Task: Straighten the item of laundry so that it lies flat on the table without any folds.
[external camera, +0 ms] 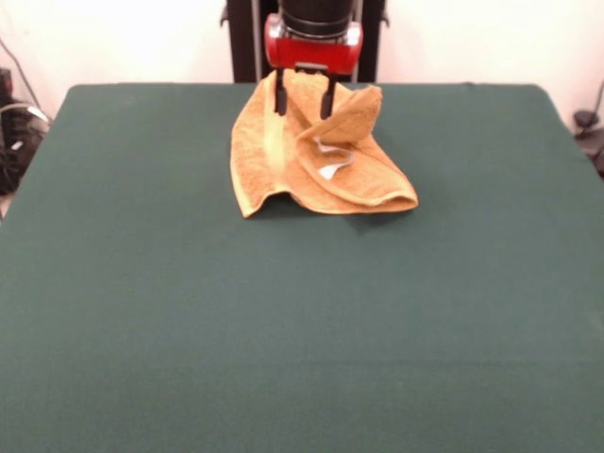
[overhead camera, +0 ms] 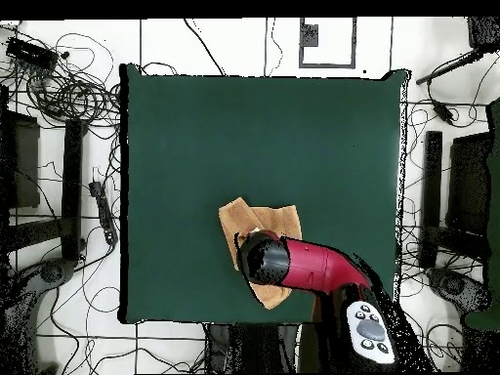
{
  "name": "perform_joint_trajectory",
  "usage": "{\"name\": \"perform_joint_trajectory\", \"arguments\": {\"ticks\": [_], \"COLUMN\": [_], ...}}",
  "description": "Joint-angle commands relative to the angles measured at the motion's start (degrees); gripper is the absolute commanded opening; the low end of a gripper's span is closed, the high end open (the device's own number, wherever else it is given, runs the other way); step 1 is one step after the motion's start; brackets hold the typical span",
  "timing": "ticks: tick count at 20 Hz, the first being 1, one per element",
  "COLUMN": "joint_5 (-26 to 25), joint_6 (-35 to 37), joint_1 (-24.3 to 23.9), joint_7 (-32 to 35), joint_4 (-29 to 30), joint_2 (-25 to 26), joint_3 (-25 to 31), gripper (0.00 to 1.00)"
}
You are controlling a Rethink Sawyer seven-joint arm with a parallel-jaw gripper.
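The golden-orange towel [external camera: 283, 160] lies crumpled near the table's far edge in the front view, with folds bunched up and a white tag [external camera: 330, 170] showing in the middle. My gripper [external camera: 304, 99] stands over its raised far part, its two black fingers [external camera: 280, 94] spread apart with cloth between and behind them. In the overhead view the towel [overhead camera: 239, 223] lies near the robot's side of the dark green table [overhead camera: 195, 137]. My red arm [overhead camera: 312, 266] covers much of it there and hides the gripper.
Cables and dark equipment [overhead camera: 68, 88] lie on the floor around the table. The arm's pedestal [external camera: 307, 28] stands just behind the table's far edge. The towel sits close to that edge [external camera: 189, 87].
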Motion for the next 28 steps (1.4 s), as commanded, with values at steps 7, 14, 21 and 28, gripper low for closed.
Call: {"name": "perform_joint_trajectory", "arguments": {"ticks": [7, 14, 21, 28], "joint_5": [-2.44, -3.02, -4.03, -4.92], "joint_6": [-6.39, -7.96, -11.73, -12.54], "joint_1": [0.61, 1.14, 2.13, 1.94], "joint_7": [5.95, 6.21, 8.0, 8.07], "joint_4": [3.99, 5.44, 6.32, 6.0], "joint_2": [1.19, 1.12, 4.39, 7.61], "joint_3": [6.05, 5.55, 4.06, 3.17], "gripper": [1.0, 1.0, 1.0, 1.0]}}
